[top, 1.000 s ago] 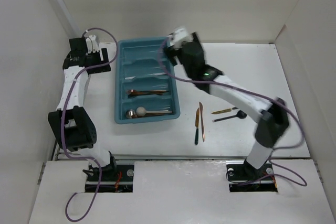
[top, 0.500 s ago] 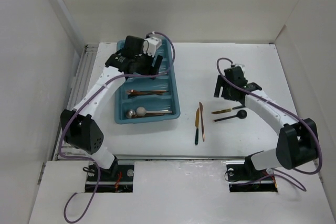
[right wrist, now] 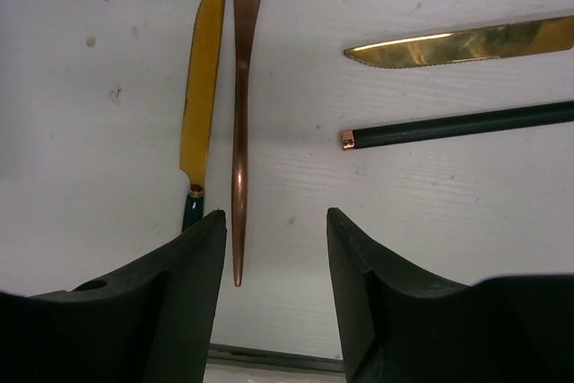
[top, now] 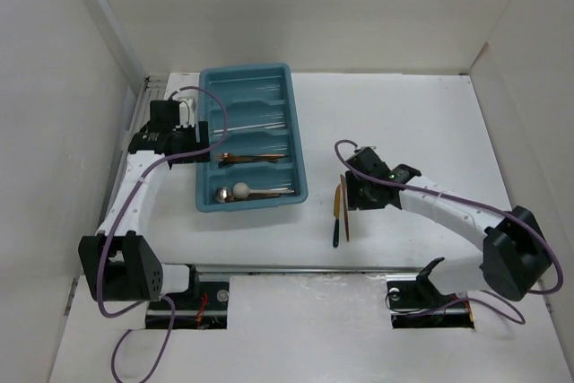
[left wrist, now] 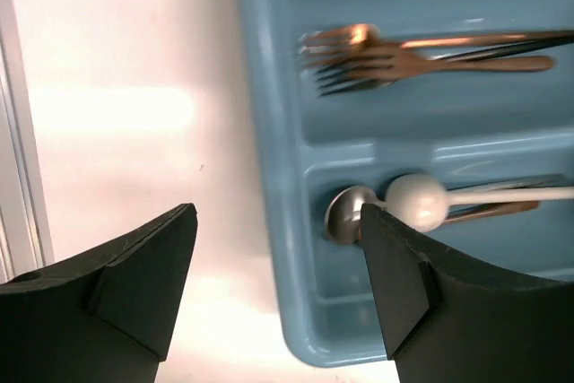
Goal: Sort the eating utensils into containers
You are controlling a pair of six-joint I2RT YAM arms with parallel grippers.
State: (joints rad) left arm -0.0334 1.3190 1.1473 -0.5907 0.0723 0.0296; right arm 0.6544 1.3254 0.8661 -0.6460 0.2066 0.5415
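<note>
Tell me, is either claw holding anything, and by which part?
Nothing is held. The left gripper hangs open over the tray rim; the right gripper, jaws apart, straddles the copper utensil without gripping it.

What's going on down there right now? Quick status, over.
Left gripper open, empty, by tray. Right gripper open over copper utensil. Green-handled knife close alongside, may crowd the grasp.

Glossy plastic tray (left wrist: 269, 177); polished metal knife (right wrist: 202, 78) (gold-toned).

The teal tray (top: 256, 205) held copper forks (left wrist: 404, 56) in one compartment, and in the nearest a white-bowled spoon (left wrist: 417, 201) beside what seemed a silver spoon (left wrist: 345, 214). Outside it lay a green-handled gold knife (right wrist: 202, 96) just beside a copper utensil (right wrist: 240, 114), then a serrated gold knife (right wrist: 457, 42) and a black spoon (right wrist: 457, 123).
</note>
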